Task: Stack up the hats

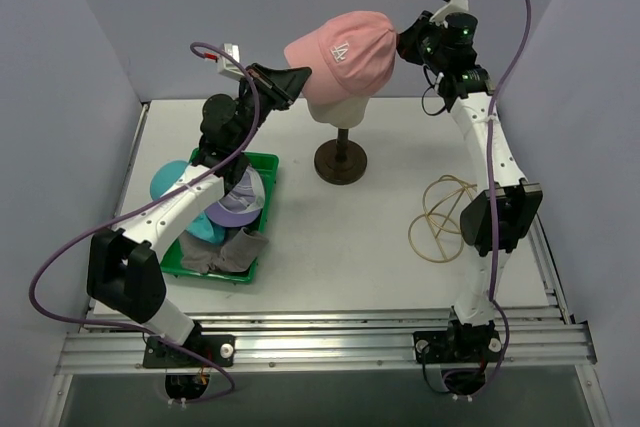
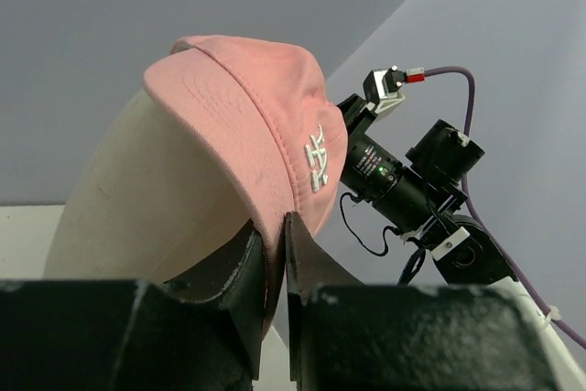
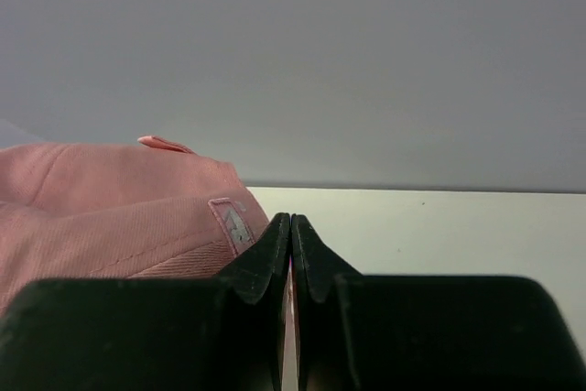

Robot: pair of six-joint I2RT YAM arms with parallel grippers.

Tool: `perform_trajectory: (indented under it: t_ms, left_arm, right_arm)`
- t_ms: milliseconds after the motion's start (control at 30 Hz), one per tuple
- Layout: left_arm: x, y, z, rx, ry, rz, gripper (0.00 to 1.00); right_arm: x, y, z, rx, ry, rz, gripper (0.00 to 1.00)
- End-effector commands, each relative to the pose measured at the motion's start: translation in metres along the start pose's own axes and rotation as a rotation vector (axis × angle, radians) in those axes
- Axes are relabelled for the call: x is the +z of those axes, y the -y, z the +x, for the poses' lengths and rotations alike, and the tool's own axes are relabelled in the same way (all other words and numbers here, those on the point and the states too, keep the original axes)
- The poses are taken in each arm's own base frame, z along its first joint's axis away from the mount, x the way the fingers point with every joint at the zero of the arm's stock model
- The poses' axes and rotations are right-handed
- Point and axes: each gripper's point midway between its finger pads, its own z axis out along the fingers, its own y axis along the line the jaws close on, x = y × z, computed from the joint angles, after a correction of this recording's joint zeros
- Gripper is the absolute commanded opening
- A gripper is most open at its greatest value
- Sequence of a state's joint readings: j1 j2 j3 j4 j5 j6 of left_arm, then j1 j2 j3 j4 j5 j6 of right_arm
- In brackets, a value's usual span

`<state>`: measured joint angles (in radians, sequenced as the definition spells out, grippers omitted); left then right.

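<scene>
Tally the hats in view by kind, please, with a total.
Baseball caps: 2 (pink fabric cap with white logo, lavender fabric cap)
Bucket hats: 2 (teal fabric bucket hat, grey fabric bucket hat)
Total: 4

White arms [image 1: 170, 209], black joints [image 1: 125, 269], purple cables [image 2: 449, 69]

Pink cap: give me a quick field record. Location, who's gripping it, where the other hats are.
item: pink baseball cap, white logo
location: on cream mannequin head, on dark stand
left end effector: shut on the cap's edge below the logo
right end effector: shut on the cap's edge on the opposite side
other hats: lavender cap, teal bucket hat and grey bucket hat, piled in green tray
stack status: pink cap not yet with the others
other: looped cord on table by right arm
</scene>
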<state>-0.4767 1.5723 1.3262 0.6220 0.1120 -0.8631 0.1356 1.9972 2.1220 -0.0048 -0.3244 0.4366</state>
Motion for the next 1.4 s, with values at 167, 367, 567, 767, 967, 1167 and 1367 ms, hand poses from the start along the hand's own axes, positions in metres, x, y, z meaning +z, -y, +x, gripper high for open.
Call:
perform_trajectory:
  t_ms: [167,367,567,767,967,1167,1367]
  left_arm:
    - [-0.001,0.01,-0.031,-0.176,0.086,-0.026,0.02]
    - [0.007,0.014,-0.036,-0.232,0.096,-0.033,0.02]
    - [0.003,0.01,-0.035,-0.232,0.103,-0.056,0.02]
    - [0.003,-0.001,-0.034,-0.245,0.124,-0.089,0.02]
    - [0.005,-0.005,-0.028,-0.273,0.118,-0.085,0.03]
    - [0.003,-0.011,-0.026,-0.325,0.135,-0.093,0.02]
    - [0.003,-0.018,-0.021,-0.345,0.135,-0.118,0.02]
  right_arm:
    - [-0.021,-0.03,-0.048,-0.058,0.113,-0.036,0.0]
    - [-0.051,-0.038,-0.065,-0.042,0.13,0.001,0.25]
    - [-0.082,-0.059,-0.082,-0.066,0.197,-0.065,0.26]
    - [-0.098,-0.086,-0.07,-0.133,0.156,-0.219,0.34]
    - [-0.091,-0.083,-0.056,-0.137,0.109,-0.236,0.35]
    - [-0.079,-0.085,-0.038,-0.149,0.055,-0.267,0.35]
    - [-0.074,-0.081,-0.028,-0.163,0.029,-0.264,0.36]
